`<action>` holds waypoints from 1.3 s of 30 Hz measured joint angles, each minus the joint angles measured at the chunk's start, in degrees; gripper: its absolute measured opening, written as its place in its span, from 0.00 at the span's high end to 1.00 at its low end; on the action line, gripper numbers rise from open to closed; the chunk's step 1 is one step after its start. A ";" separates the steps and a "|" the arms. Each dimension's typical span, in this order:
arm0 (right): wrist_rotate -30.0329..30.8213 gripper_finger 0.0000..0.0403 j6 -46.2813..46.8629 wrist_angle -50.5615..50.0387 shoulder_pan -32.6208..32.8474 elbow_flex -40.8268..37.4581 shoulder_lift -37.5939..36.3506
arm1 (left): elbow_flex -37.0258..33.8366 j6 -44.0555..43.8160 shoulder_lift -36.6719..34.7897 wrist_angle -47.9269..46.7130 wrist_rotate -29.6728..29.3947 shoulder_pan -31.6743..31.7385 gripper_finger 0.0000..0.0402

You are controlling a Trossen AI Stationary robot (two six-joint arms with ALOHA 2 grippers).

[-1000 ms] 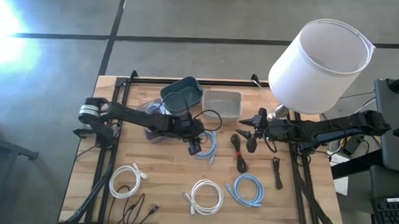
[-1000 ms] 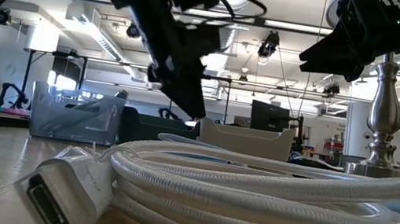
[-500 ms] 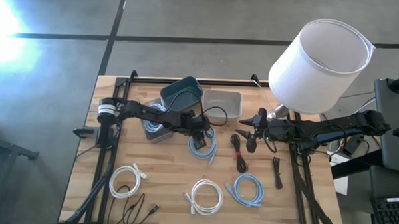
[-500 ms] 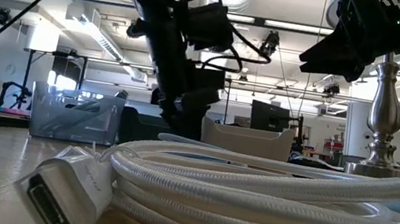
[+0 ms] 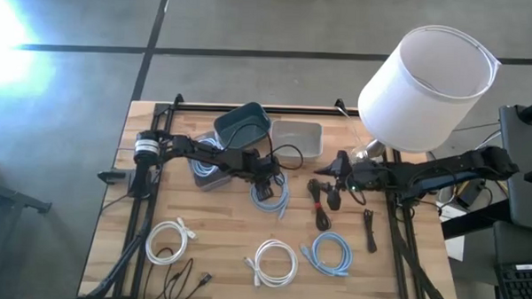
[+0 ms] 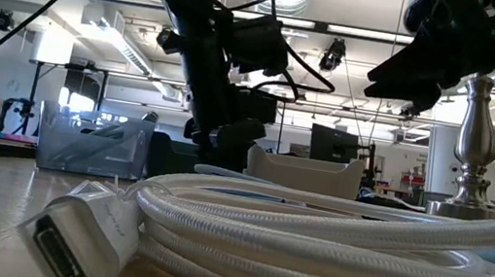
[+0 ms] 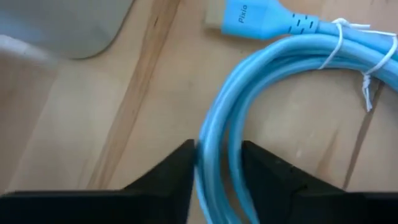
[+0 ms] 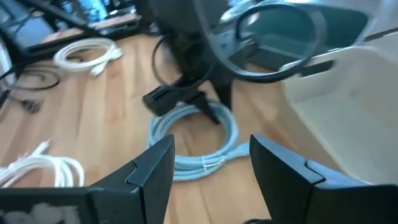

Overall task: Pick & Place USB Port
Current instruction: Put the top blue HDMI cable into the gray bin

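A light blue USB cable point(image 5: 273, 199), tied in a coil, lies flat on the wooden table near its middle. My left gripper point(image 5: 264, 182) is down on the far side of the coil. In the left wrist view my left gripper point(image 7: 219, 171) has the blue cable point(image 7: 280, 68) running between its fingers, with the blue plug point(image 7: 249, 22) beyond. My right gripper point(image 5: 332, 196) is open and hovers above a black cable point(image 5: 318, 205), touching nothing. In the right wrist view my right gripper point(image 8: 211, 168) looks across at the blue coil point(image 8: 193, 146). My left gripper pinches the bundled strands point(image 7: 214, 134) on the far side of the blue coil between its two fingers. The fingers come from above, pointing down, one inside the loop and one outside. The coil still lies flat on the table.
At the far edge stand a teal bin point(image 5: 243, 124) and a clear bin point(image 5: 295, 137); another clear container point(image 5: 205, 171) sits under the left arm. White coils point(image 5: 170, 240) point(image 5: 275, 262), a blue coil point(image 5: 330, 255) and black cables point(image 5: 370, 229) point(image 5: 187, 276) lie nearer. A lamp point(image 5: 428, 80) stands at right.
My left gripper has moved a little toward the far edge and come down onto the blue coil, then stayed there. My right gripper has shifted slightly toward the near edge. The blue coil has not moved.
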 joint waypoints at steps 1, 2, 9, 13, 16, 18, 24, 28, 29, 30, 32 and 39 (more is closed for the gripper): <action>-0.68 0.49 -0.23 1.08 0.00 0.00 1.38 | 0.06 0.00 -0.20 -0.06 0.06 0.00 0.74; -1.35 0.49 -0.59 2.21 0.02 0.02 2.81 | 0.07 0.16 -0.54 -0.10 0.11 -0.02 0.79; -2.16 0.49 -1.62 2.37 0.00 2.63 10.47 | -0.22 0.11 -3.34 -2.13 -0.24 -0.60 0.91; -2.30 0.49 -3.37 1.83 0.00 4.69 12.43 | -0.17 -0.14 -7.45 -3.51 -0.26 -2.36 0.91; -2.30 0.49 -3.45 -0.50 0.00 5.98 12.69 | -0.20 -0.26 -10.73 -5.54 -1.36 -4.03 0.90; -2.30 0.49 -3.10 -1.37 0.00 6.67 12.70 | -0.20 -0.34 -13.37 -6.76 -3.62 -5.32 0.90; -2.30 0.49 -2.88 -2.81 0.02 7.22 11.93 | -0.20 -2.35 -21.41 -14.80 -11.22 -8.74 0.90; -2.29 0.49 -3.02 -3.89 0.02 7.14 11.90 | -0.20 -5.59 -27.11 -20.53 -15.51 -10.77 0.90; -2.28 0.49 -3.03 -3.96 0.02 7.13 11.95 | -0.20 -6.17 -28.42 -21.96 -16.94 -11.25 0.90; -2.28 0.49 -3.03 -3.99 0.00 7.13 11.97 | -0.20 -6.55 -29.70 -23.37 -18.17 -11.66 0.90; -2.28 0.49 -3.03 -4.03 0.02 7.10 11.97 | -0.20 -7.06 -32.57 -25.95 -20.03 -12.26 0.90; -2.28 0.49 -3.03 -4.07 0.02 7.06 11.97 | -1.25 -9.87 -40.45 -34.29 -28.46 -11.96 0.90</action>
